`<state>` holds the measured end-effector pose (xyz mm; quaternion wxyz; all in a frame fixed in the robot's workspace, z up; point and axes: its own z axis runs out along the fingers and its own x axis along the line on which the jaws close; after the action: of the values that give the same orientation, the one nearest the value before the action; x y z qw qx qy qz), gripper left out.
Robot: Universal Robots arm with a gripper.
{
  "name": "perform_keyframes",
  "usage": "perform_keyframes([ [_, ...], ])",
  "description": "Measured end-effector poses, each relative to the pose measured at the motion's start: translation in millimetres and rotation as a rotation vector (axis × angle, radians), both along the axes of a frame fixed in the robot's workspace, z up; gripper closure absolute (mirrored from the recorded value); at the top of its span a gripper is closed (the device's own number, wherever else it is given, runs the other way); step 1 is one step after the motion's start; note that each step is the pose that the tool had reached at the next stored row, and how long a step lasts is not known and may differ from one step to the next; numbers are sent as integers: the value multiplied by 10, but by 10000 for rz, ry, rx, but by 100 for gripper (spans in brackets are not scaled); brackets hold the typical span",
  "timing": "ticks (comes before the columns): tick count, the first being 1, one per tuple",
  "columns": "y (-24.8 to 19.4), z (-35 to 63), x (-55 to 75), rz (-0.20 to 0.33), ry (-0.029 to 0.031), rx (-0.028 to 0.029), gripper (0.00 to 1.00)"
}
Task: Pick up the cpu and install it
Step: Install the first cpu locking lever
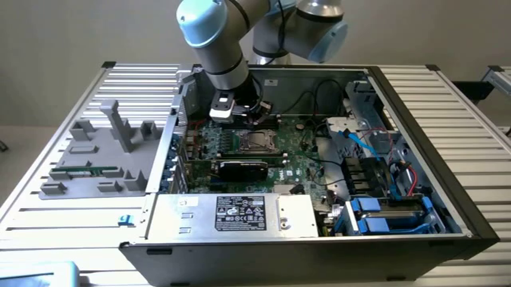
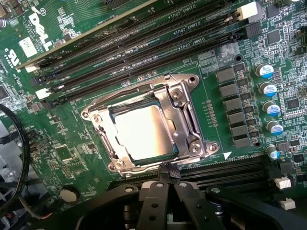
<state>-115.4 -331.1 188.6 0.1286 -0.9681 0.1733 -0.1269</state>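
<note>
While the fingers (image 2: 167, 178) are sitting pressed together with nothing between them, their tips are hovering just beside the socket (image 2: 148, 125), at the edge nearest the wrist. The cpu (image 2: 143, 132) is lying flat inside the socket, its pale metal top showing through the steel frame (image 2: 187, 120), so the chip itself looks already placed. Doing this stage well likely means keeping the tips off the chip's face and pressing only on the frame or its latch, squarely and gently, so the chip is not shifted or tilted in its seat. Memory slots (image 2: 139, 52) are running along the socket's far side and a row of capacitors (image 2: 268, 112) is standing beside it. In the exterior view the arm (image 1: 219, 48) is reaching steeply down into the case (image 1: 415, 149), wrist pointing almost straight at the board (image 1: 300, 161).
</note>
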Motion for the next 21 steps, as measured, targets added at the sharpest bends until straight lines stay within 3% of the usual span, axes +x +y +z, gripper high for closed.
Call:
perform_keyframes([
  [4, 0, 3, 24, 0, 20, -1, 89],
  [9, 0, 6, 47, 0, 118, -1, 89],
  [21, 0, 13, 106, 1, 245, 0, 89],
])
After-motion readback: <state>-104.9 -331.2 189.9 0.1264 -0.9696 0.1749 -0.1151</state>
